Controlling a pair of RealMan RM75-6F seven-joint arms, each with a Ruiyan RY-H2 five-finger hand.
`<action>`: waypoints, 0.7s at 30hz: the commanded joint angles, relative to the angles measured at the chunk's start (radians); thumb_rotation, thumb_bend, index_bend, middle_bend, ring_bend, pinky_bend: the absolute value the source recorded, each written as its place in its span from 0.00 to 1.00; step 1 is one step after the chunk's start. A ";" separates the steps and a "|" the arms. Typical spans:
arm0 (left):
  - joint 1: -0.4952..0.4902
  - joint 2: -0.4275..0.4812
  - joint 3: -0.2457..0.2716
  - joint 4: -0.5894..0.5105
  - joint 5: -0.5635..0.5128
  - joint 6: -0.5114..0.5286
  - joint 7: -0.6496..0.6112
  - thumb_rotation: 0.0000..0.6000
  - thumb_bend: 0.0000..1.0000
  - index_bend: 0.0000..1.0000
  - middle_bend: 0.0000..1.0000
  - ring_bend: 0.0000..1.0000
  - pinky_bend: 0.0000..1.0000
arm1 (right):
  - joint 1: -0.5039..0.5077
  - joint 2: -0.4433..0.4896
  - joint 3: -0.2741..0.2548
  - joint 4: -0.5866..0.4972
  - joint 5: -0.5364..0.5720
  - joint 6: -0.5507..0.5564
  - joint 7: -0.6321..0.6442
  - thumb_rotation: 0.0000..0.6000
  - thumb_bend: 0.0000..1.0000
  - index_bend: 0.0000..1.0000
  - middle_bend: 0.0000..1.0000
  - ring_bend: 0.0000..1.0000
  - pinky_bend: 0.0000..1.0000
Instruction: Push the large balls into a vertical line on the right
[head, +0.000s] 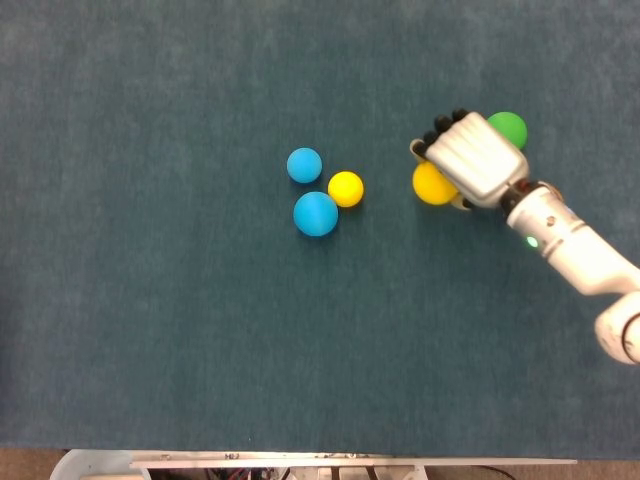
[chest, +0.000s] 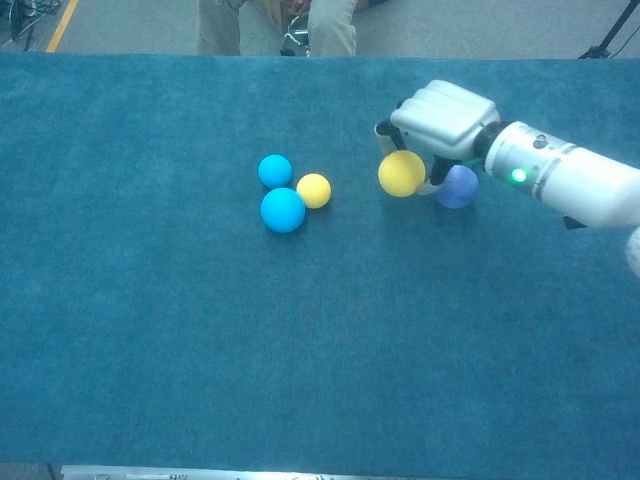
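The robot's right hand (head: 472, 160) hangs low over the blue-carpeted counter (head: 150, 330), knuckles up and fingers curled down around the far side of the large yellow ball (head: 432, 184). It holds the ball lifted off the counter; the hand looks bent over it like a rake. The left hand is nowhere in sight.

In the chest view, just beside the yellow ball and partly under the wrist, sits the purple ball (chest: 459, 186), close enough that the two may be touching. The green ball (head: 508, 129) peeks out beyond the knuckles in the head view, nearer the far edge of the counter. These three are gathered on the right.

Well apart, toward the middle, lie the remaining three: the large blue ball (head: 315, 213), the small blue ball (head: 304, 165) and the small yellow ball (head: 346, 188), bunched together.

By the look of it, the step in hand is bringing the large yellow ball across to join the line on the right. The next move would call for setting it down in line with green and purple without knocking either out of place, then going for the large blue ball while leaving the two small ones behind.
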 joint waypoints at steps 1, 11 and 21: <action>-0.001 -0.001 0.000 -0.001 0.000 -0.002 0.001 1.00 0.40 0.32 0.17 0.24 0.29 | -0.017 0.019 -0.023 -0.015 -0.028 0.006 0.014 1.00 0.07 0.43 0.53 0.32 0.37; -0.004 -0.004 0.002 -0.001 0.001 -0.006 0.002 1.00 0.40 0.32 0.17 0.24 0.29 | -0.062 0.061 -0.074 -0.044 -0.117 0.032 0.044 1.00 0.07 0.43 0.53 0.32 0.37; -0.004 -0.010 0.005 0.003 0.003 -0.006 0.000 1.00 0.40 0.32 0.17 0.24 0.28 | -0.077 0.074 -0.085 -0.051 -0.126 0.004 0.025 1.00 0.07 0.42 0.49 0.31 0.37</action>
